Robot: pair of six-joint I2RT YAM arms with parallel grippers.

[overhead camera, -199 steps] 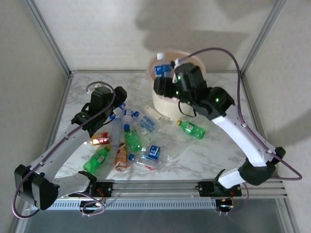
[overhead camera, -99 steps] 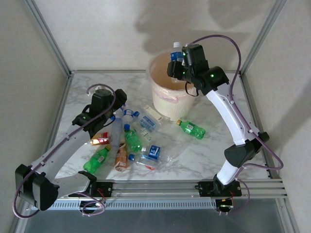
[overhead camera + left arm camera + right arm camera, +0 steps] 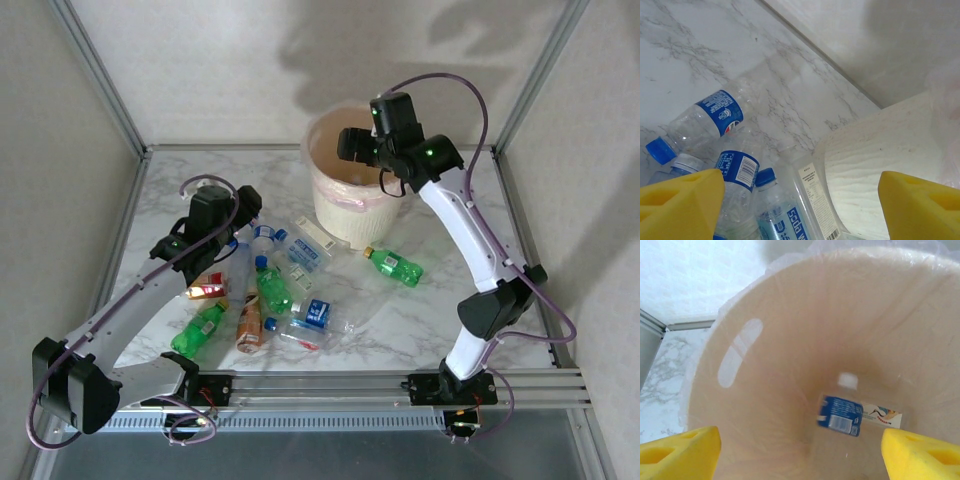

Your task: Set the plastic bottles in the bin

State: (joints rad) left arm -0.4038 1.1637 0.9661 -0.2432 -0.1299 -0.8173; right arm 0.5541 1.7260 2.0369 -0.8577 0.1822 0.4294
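Over the bin [image 3: 345,215], the right gripper [image 3: 800,447], fingers spread, is finishing a drop; the left gripper [image 3: 800,200], likewise spread, is facing the remaining plastic bottles [image 3: 270,290].

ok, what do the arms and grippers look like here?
The left arm and right arm: white link shells, black joint housings with green lights, a purple cable looping along each. The left gripper and right gripper carry yellow foam finger pads.

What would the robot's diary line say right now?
right gripper: open over bin | clear bottle: inside bin | left gripper: open above loose bottles
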